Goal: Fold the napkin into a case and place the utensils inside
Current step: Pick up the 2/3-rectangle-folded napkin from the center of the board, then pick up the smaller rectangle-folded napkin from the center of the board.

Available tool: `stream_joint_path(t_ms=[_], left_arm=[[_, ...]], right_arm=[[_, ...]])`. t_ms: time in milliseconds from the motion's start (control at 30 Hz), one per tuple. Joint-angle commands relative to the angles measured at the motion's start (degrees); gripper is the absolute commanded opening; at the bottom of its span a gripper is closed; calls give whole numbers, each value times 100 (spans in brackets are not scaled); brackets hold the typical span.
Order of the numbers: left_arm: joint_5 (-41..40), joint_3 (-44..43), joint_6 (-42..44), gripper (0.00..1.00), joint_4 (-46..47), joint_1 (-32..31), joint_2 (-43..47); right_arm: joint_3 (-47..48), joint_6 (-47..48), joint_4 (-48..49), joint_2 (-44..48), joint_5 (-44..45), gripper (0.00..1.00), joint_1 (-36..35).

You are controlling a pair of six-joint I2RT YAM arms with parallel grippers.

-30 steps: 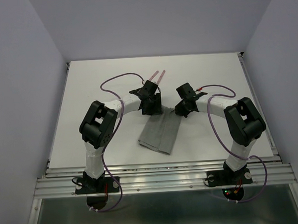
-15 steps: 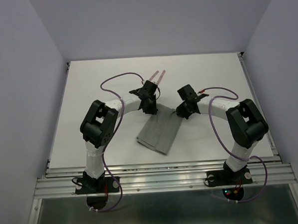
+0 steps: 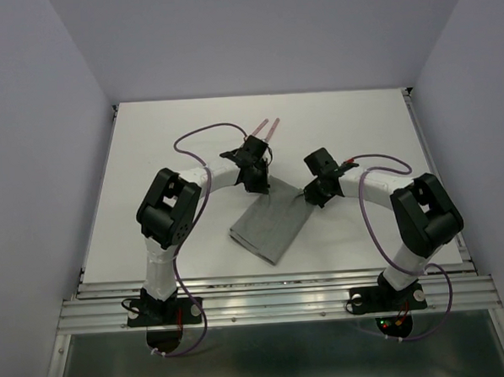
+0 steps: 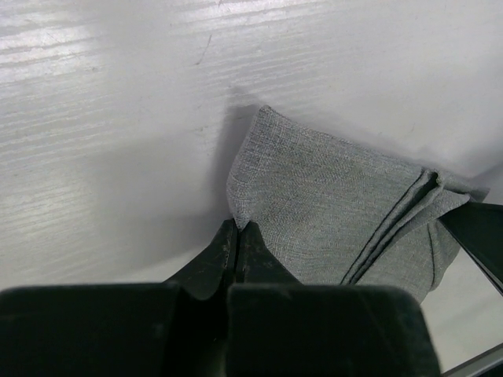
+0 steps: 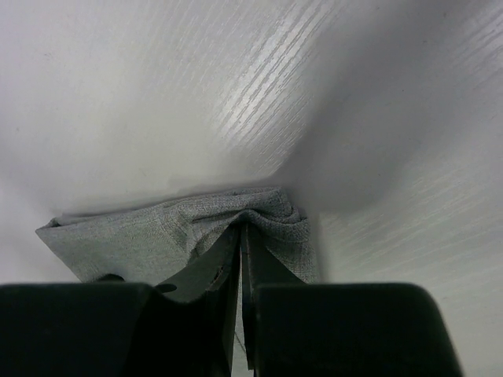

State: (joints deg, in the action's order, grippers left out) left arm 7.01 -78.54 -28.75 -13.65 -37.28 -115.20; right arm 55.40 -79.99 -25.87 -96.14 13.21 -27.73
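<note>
Left claw (image 4: 237, 234) and right claw (image 5: 241, 236) each clenched on a far napkin (image 3: 269, 226) corner; napkin folded mid-tabletop (image 3: 384, 131), utensils (image 3: 266, 127) just beyond; we should hold the right claw still, carry the left claw's edge over toward it.

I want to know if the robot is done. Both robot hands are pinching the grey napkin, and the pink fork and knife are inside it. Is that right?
Not quite. The utensils are not inside: the top view shows them lying on the table, beyond the napkin. The left gripper and right gripper do pinch the napkin.
</note>
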Motion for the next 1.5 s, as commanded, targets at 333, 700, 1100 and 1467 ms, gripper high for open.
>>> stream_joint_path(t_ms=[333,700,1100,1467], left_arm=[[793,225,-209,0,-121,-122,955],[1022,-91,-552,0,-24,-684,753],[987,-311,-816,0,-15,-957,490],[899,-539,-1439,0,-6,-1054,112]], right_arm=[[199,-35,-542,-335,296,9,-5],[191,-52,-507,-327,243,9,-5],[138,-52,-437,-318,182,9,-5],[155,0,-384,-309,155,9,-5]])
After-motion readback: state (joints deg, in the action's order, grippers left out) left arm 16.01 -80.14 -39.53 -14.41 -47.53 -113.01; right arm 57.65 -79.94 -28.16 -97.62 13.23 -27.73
